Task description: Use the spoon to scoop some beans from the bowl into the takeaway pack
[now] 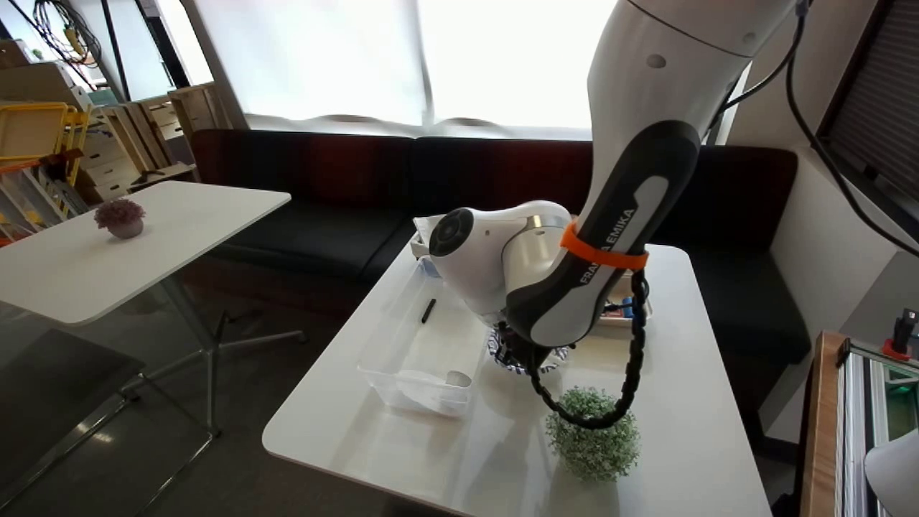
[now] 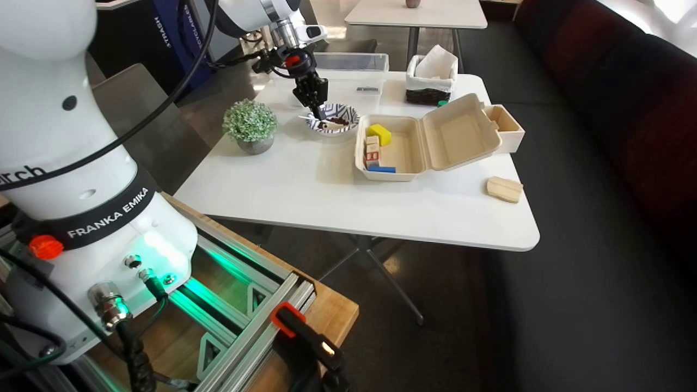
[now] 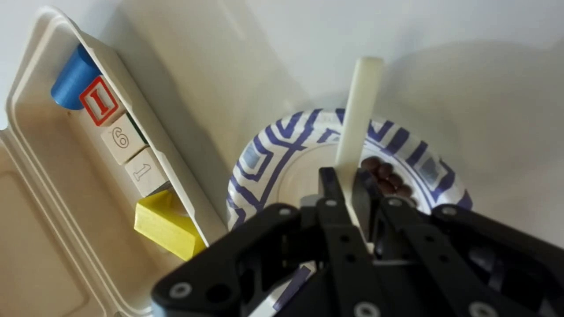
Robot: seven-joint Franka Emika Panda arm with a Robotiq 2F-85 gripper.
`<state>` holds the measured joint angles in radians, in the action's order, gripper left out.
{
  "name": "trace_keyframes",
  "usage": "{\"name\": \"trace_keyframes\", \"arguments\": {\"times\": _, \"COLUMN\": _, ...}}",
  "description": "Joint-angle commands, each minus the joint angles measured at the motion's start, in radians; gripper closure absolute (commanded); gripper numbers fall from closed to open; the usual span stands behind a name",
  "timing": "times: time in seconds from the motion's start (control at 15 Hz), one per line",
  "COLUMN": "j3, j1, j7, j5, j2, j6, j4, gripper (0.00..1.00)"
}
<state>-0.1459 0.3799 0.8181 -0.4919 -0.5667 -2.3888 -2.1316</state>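
White table (image 2: 305,188) w/ rounded corners; bowl (image 3: 264,169) on it, blue-on-white patterned rim, btwn green plant (image 2: 250,121) & takeaway pack (image 2: 405,155); beans (image 3: 390,178), dark brown, lie in bowl; jaws just over bowl, drawn in tight on pale spoon (image 3: 358,114), handle slanting btwn them, lower end hidden; pack's lid (image 2: 463,133) tipped back; pack holds yellow block (image 3: 169,224), lettered/numbered cubes (image 3: 123,138) & blue cyl. (image 3: 75,81); wooden box (image 2: 512,140) just beside lid; flat wood pc. (image 2: 505,189) nr table edge; white-lined basket (image 2: 430,83) w/ white paper (image 2: 436,62) sticking up, also on table; clear tub (image 1: 423,398) too, dark stick (image 1: 428,310) seen in or thru it, can't tell which; arm (image 2: 71,141) on separate wood-edged stand (image 2: 335,313) w/ metal rails; dark padded seat (image 1: 309,237) runs alongside table, bright windows (image 1: 309,57) above; 2nd table (image 1: 158,251) well apart w/ purplish plant (image 1: 120,213), grey chair (image 1: 57,395) nr it; coiled cable (image 1: 68,32) hung up & wood boards (image 1: 136,136) stacked at back; floor (image 1: 244,459) dark.
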Motion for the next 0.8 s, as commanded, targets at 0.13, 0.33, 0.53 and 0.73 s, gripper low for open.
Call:
{"name": "trace_keyframes", "arguments": {"times": 0.13, "j3": 0.017, "j1": -0.019, "j7": -0.017, "j5": -0.018, "j2": -0.035, "j6": -0.037, "j4": 0.026, "gripper": 0.97}}
{"name": "trace_keyframes", "arguments": {"times": 0.33, "j3": 0.019, "j1": -0.021, "j7": -0.029, "j5": -0.014, "j2": -0.041, "j6": -0.050, "j4": 0.033, "gripper": 0.97}}
{"name": "trace_keyframes", "arguments": {"times": 0.53, "j3": 0.021, "j1": -0.028, "j7": -0.042, "j5": -0.009, "j2": -0.048, "j6": -0.083, "j4": 0.032, "gripper": 0.97}}
{"name": "trace_keyframes", "arguments": {"times": 0.73, "j3": 0.015, "j1": -0.034, "j7": -0.051, "j5": -0.006, "j2": -0.053, "j6": -0.137, "j4": 0.026, "gripper": 0.97}}
